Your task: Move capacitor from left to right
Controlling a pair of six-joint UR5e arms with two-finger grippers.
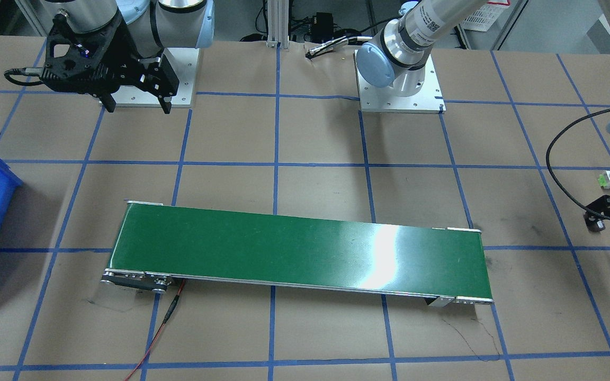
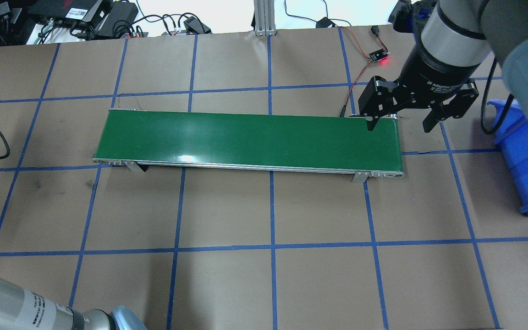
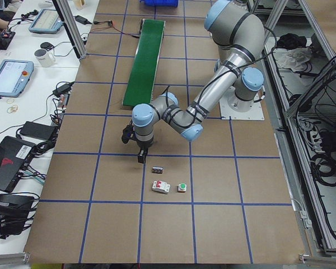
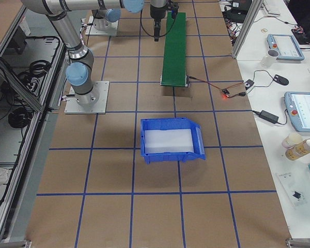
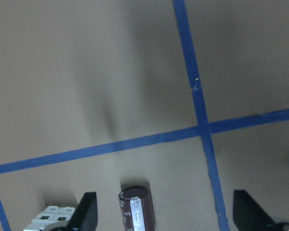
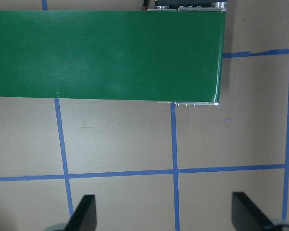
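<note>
Item under inspection: the capacitor [image 5: 136, 207], 1 stubby dark cylinder with a glossy sleeve and a pale end. It lies on its side on the desk [image 2: 227, 211] at the robot's far left end. It is well apart from the left end of the conveyor belt [image 2: 245, 137].

Neighbours: a white block [image 3: 161, 187] with red marking sits just beside it, not touching as far as can be told. A green-capped button [image 3: 182, 187] sits next to that block.

Left pincer [image 5: 166, 214]: spread wide and holding nothing. It hovers near the capacitor, which shows between its 2 fingers at the bottom of the wrist view, closer to the finger beside the white block. No contact is visible.

Right pincer [image 2: 399, 126]: also spread and empty, hanging over the desk beside the right end of the belt. A blue bin [image 2: 525, 156] stands beyond it on the right.

Handling assessment: the part is judged light and rigid. Its sleeve looks slick, and its round body is likely to roll if nudged from 1 side. Best hold is across the curved side at mid-length, 1 finger on each flank, which its present lie appears to allow. The nearby white block leaves limited room for that finger.
</note>
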